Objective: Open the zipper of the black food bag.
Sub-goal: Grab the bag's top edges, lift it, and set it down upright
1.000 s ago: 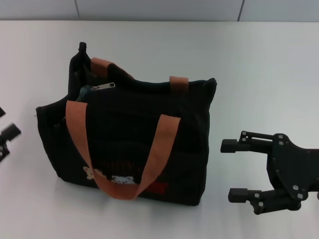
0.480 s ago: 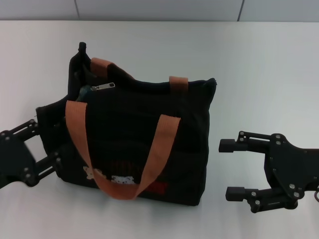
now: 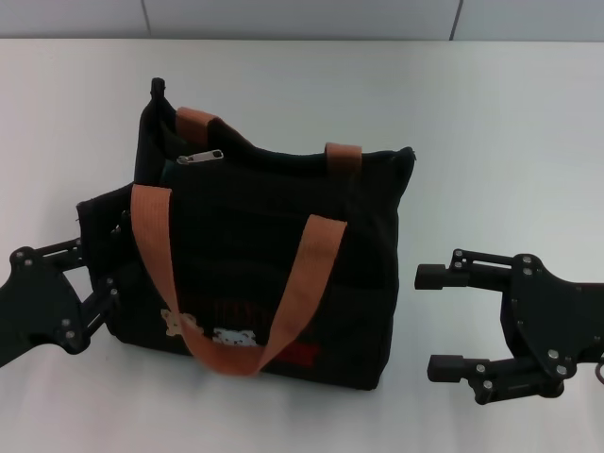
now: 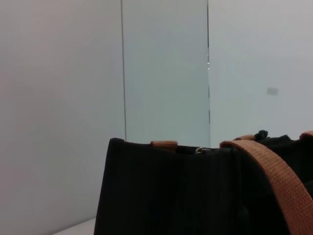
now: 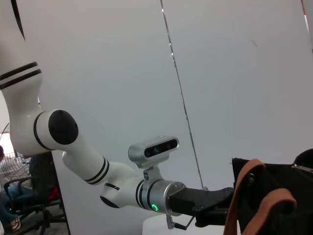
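The black food bag (image 3: pixel 255 245) stands upright on the white table with its two orange handles hanging down. Its zipper (image 3: pixel 283 162) runs along the top edge. The silver pull tab (image 3: pixel 201 158) lies at the bag's left end, where the top gapes a little. My left gripper (image 3: pixel 96 267) is half open, its fingers (image 3: pixel 57 251) spread against the bag's left end panel. My right gripper (image 3: pixel 442 321) hangs open just right of the bag, not touching it. In the left wrist view the bag's top edge (image 4: pixel 166 147) fills the lower frame. The right wrist view shows the left gripper (image 5: pixel 217 208) at the bag (image 5: pixel 293 196).
The white table (image 3: pixel 491 132) stretches bare behind and to the right of the bag. A pale wall with panel seams (image 3: pixel 283 19) runs along the table's far edge.
My left gripper came in from the left edge and now reaches the bag's left end. The bag has shifted slightly right. The right gripper barely moved.
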Available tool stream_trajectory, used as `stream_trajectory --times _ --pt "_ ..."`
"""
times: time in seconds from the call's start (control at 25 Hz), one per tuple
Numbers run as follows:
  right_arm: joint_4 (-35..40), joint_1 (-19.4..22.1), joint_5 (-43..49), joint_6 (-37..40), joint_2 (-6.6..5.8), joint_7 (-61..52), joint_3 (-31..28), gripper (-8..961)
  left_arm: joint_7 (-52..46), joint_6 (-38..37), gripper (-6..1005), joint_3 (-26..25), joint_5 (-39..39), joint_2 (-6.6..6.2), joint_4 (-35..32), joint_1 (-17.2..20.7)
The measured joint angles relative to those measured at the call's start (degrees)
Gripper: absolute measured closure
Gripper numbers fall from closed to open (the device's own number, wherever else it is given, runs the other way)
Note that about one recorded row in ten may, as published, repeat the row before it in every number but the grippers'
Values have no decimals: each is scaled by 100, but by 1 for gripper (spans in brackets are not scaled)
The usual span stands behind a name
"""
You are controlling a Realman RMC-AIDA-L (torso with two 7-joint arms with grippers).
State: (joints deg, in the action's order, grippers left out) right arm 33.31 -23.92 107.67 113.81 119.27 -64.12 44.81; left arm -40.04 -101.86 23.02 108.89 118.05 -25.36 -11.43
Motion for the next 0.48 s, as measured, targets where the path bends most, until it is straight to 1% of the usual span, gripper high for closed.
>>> stream_trajectory --times 0.12,0.48 --pt "0 -3 0 0 0 3 1 126 21 -70 729 12 0 2 0 -6" --pt "0 -11 -31 1 0 14 2 127 143 -133 802 9 -1 12 15 -8"
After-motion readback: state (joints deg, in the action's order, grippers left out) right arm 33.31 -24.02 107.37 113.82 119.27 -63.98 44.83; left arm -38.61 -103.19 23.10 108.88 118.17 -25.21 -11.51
